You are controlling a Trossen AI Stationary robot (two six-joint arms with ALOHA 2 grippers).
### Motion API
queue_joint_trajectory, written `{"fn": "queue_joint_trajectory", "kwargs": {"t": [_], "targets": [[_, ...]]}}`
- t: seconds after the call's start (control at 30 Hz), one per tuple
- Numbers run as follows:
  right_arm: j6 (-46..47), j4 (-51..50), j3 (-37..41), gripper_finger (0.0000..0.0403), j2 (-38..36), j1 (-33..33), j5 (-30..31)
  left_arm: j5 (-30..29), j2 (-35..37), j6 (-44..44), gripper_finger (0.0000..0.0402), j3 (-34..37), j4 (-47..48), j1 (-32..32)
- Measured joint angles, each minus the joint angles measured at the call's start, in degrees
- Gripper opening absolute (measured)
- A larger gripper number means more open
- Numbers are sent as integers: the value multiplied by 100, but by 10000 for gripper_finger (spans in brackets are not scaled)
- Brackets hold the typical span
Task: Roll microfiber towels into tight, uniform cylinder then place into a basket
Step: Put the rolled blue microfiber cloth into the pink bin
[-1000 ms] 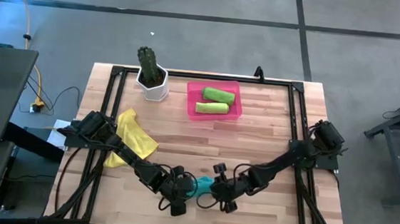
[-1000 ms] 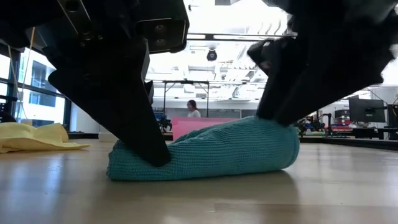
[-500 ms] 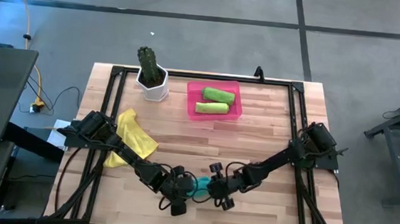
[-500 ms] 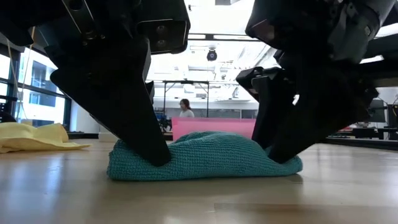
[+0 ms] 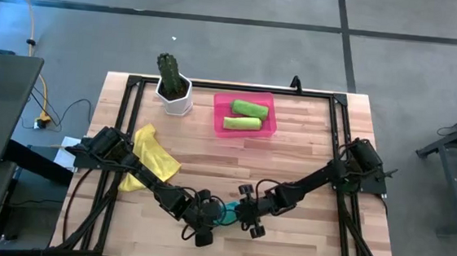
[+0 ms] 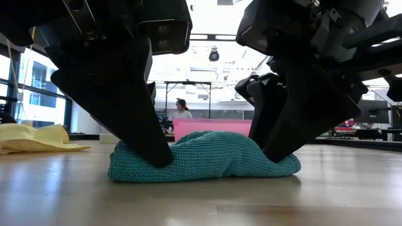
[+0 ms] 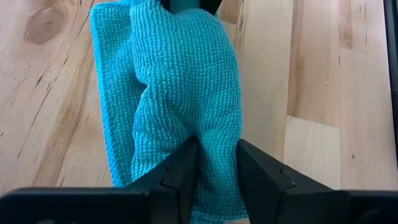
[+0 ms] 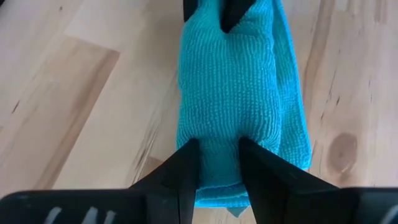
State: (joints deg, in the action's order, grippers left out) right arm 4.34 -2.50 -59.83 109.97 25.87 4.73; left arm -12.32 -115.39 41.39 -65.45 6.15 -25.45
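A rolled teal towel [image 5: 227, 212] lies on the table near its front edge, at the middle. It rests on its long side [image 6: 201, 164]. My left gripper [image 5: 210, 219] is shut on the roll's left end and my right gripper [image 5: 243, 216] on its right end. The two grippers face each other along the roll. The pink basket [image 5: 219, 115] stands at the far middle with two rolled lime green towels [image 5: 250, 108] [image 5: 242, 123] in it. A yellow towel [image 5: 151, 158] lies loose and crumpled at the left. My left gripper pinches the roll's left end [image 7: 214, 158] between its two fingers [image 7: 184, 167], which slant down from the table's left along the roll. The cloth is squeezed narrow there, and the roll lies on the table. My right gripper pinches the roll's right end [image 8: 217, 152] between its two fingers [image 8: 188, 163], slanting down from the table's right along the roll. That end is pressed low [image 6: 279, 164] on the table, and the middle humps up.
A white pot with a green cactus [image 5: 173, 87] stands at the far left, beside the basket. A black frame [image 5: 341, 153] runs round the table's edges. Bare wood lies between the roll and the basket. A person [image 6: 182, 108] shows in the room beyond.
My right gripper has gone down and toward the table's left, closer to my left gripper. The roll's right end, rounded and high before, is now squeezed low. Its left end has stayed in place.
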Motion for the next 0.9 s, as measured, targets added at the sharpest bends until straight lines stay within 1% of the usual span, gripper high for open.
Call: {"fn": "queue_joint_trajectory", "kwargs": {"t": [0.13,0.23,0.33,0.43,0.53,0.63,0.73,0.9], "targets": [[214,2,0,100,0,2,35,2,0,0,99,0,0,0],[127,8,0,99,0,0,-28,2,0,0,99,0,0,0],[160,-3,-21,118,0,6,-248,2,0,0,99,0,0,0],[203,-6,-58,150,4,3,-498,4,0,0,99,0,0,0],[-23,-68,-74,184,4,36,-541,8,0,5,99,0,0,0],[-188,-111,-85,207,52,50,-386,89,0,89,99,0,0,8],[-255,-56,-92,217,132,54,-312,196,0,182,99,-2,-12,15],[-329,-56,-98,212,229,63,-84,392,2,199,99,-4,-168,16]]}}
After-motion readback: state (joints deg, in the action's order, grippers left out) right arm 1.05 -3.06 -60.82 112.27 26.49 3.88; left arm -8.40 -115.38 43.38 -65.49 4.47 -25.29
